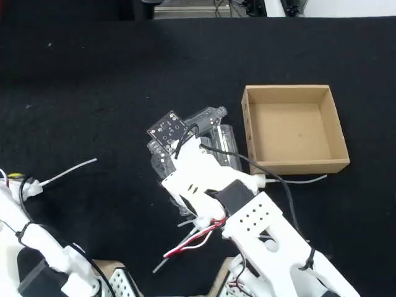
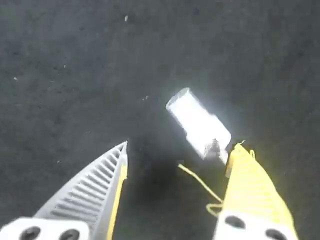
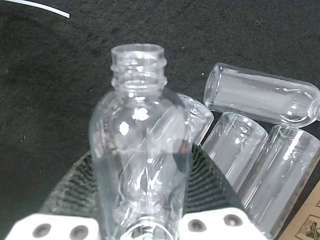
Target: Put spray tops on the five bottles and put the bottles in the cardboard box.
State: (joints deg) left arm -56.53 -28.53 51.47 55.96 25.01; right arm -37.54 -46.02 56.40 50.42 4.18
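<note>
Beside 1 cardboard box (image 1: pixel 296 166): 4 loose bottles (image 3: pixel 260 95).
Our R gripper (image 3: pixel 142 160) clamps 5th bottle (image 3: pixel 140 120); L gripper (image 2: pixel 180 146) open by 1 spray top (image 2: pixel 197 122).

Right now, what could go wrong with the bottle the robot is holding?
1. The right tool squeezes a smooth, round bottle, so it might slip or tilt.
2. The loose bottles lie close beside it, and a swing could knock them rolling.
3. The spray top lies off-centre in front of the open left tool, so a grab might miss it.
</note>
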